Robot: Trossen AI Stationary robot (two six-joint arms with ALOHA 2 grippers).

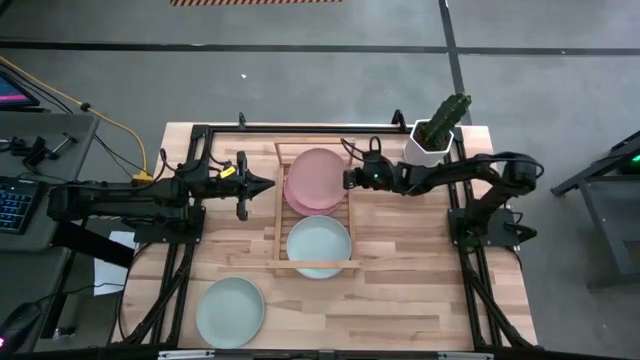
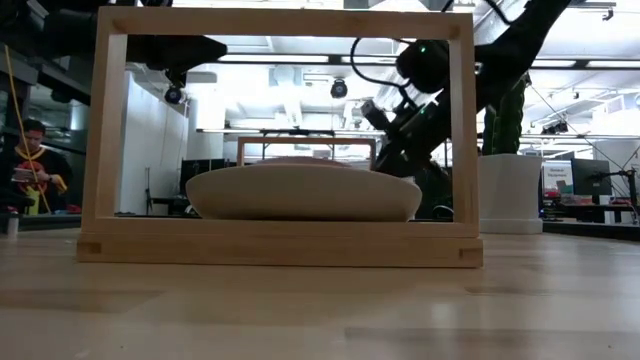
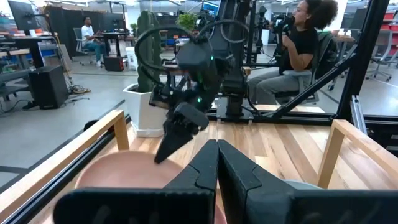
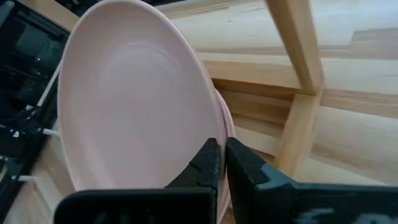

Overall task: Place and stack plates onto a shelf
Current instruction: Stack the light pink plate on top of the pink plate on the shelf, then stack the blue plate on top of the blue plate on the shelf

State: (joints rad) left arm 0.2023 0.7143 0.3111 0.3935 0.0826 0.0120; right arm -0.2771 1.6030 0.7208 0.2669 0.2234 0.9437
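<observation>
The wooden shelf point(image 1: 280, 205) lies at the table's middle. On its far half sits a stack of pink plates point(image 1: 316, 172), the top one shifted off the one below. A mint plate point(image 1: 318, 245) rests on its near half, and also shows through the frame in the low view point(image 2: 300, 192). A second mint plate point(image 1: 230, 312) lies on the table near the front edge. The cream plate is out of sight. My right gripper point(image 1: 349, 179) is shut at the pink stack's right rim. My left gripper point(image 1: 268, 183) is shut and hovers just left of the shelf. My right gripper has its shut fingertips point(image 4: 211, 155) at the right rim point(image 4: 225, 127) of the top pink plate. They come from the table's right side, slanting down. The plate is held raised by its rim, not yet flat on the stack.
A white pot with a green cactus point(image 1: 437, 135) stands at the far right corner, just behind my right arm. The shelf's raised frame point(image 2: 280, 245) borders both plate places. A person point(image 3: 305, 43) sits beyond the table's right side. Bare wood lies near the front right point(image 1: 420, 300).
</observation>
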